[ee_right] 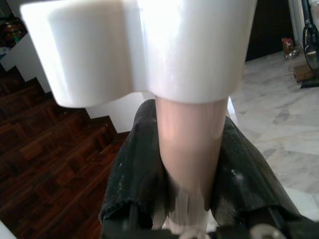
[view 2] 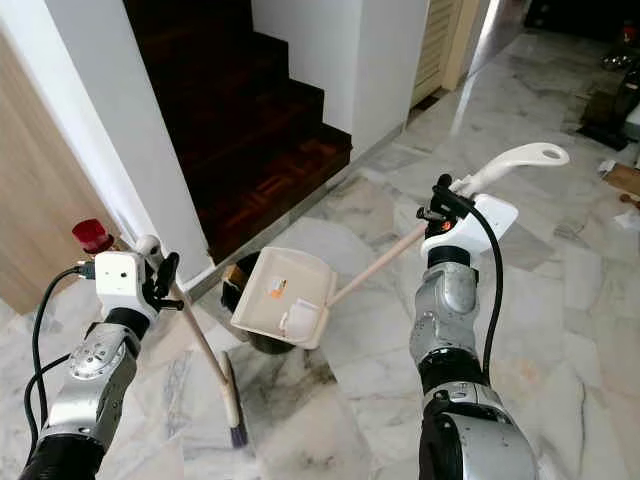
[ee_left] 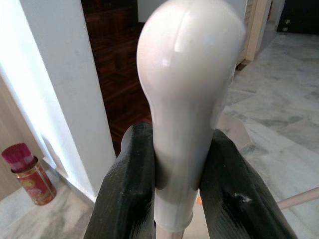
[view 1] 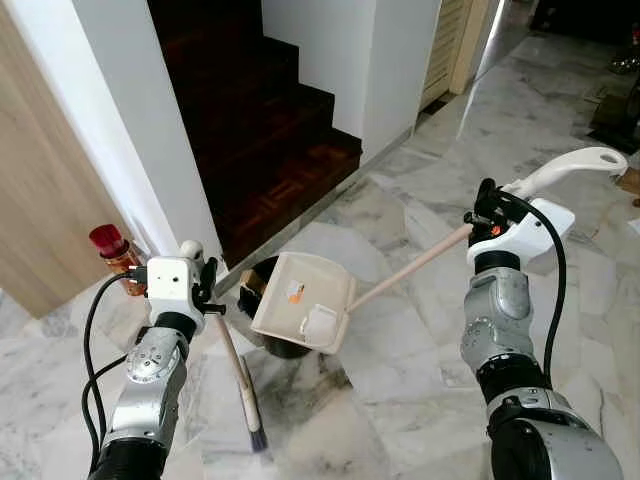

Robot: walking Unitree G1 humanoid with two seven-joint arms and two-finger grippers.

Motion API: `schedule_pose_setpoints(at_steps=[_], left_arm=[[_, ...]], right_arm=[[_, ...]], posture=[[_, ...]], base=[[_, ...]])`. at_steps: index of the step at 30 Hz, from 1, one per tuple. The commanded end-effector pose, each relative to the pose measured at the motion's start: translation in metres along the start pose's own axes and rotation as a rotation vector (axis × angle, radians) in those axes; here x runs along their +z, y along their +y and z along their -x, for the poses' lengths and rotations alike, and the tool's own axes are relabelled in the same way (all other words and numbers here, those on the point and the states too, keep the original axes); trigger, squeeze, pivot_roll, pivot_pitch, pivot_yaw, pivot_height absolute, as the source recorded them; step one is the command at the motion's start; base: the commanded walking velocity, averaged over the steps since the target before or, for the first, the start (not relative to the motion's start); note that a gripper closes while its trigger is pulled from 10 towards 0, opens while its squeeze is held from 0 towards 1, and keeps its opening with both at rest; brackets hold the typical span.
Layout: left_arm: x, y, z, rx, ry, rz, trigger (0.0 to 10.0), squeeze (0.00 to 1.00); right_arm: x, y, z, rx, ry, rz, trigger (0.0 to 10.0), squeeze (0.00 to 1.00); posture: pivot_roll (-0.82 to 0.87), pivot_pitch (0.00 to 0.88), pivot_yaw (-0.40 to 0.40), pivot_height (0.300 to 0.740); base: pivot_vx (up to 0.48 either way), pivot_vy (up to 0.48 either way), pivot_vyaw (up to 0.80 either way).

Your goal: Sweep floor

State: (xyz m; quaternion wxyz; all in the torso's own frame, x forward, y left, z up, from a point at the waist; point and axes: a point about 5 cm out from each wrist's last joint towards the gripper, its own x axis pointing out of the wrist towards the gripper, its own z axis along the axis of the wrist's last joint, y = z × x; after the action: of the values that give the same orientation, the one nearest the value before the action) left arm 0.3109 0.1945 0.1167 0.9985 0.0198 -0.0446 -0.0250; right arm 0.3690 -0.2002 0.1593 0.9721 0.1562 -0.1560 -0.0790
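Note:
My left gripper (view 1: pixel 206 291) is shut on the white rounded top of a brush handle (ee_left: pixel 187 74). The stick slants down to the dark bristles (view 1: pixel 255 434), which rest on the marble floor. My right gripper (view 1: pixel 487 207) is shut on the long handle (ee_right: pixel 189 144) of a cream dustpan (view 1: pixel 300 300). The pan hangs tilted over a dark round bin (view 1: pixel 272 346) by the foot of the stairs. A crumpled white paper (view 1: pixel 322 322) and a small orange scrap (view 1: pixel 295 292) lie in the pan.
Dark wooden stairs (view 1: pixel 260 130) rise ahead between white walls. A red-capped can (view 1: pixel 112 250) stands by the wall corner on my left, beside a wooden panel (view 1: pixel 40 200). Marble floor (view 1: pixel 400 380) stretches to the right, with dark objects at the far right.

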Motion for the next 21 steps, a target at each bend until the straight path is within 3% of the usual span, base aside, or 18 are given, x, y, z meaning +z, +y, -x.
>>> schedule_pose_setpoints(at_steps=[1,7,13,21], left_arm=[[0.007,0.000,-0.001,-0.005,-0.037,-0.012,10.0,0.00],[-0.001,0.002,0.004,0.001,-0.003,-0.024,10.0,0.00],[-0.015,0.018,0.019,0.056,0.037,-0.021,10.0,0.00],[-0.014,0.040,0.030,0.093,0.049,-0.063,10.0,0.00]], right_arm=[[0.021,0.009,-0.008,0.037,-0.096,-0.008,10.0,0.00],[0.024,0.011,-0.009,0.047,-0.104,-0.010,10.0,0.00],[0.024,0.011,-0.009,0.047,-0.106,-0.021,10.0,0.00],[0.025,0.013,-0.009,0.049,-0.104,-0.026,10.0,0.00]], posture=[[0.08,0.042,0.011,0.740],[0.08,0.042,0.011,0.740],[0.08,0.047,0.011,0.740],[0.09,0.051,0.007,0.740]], base=[[0.296,0.000,0.59],[0.296,0.000,0.62],[0.294,0.000,0.00],[0.293,0.000,0.00]])
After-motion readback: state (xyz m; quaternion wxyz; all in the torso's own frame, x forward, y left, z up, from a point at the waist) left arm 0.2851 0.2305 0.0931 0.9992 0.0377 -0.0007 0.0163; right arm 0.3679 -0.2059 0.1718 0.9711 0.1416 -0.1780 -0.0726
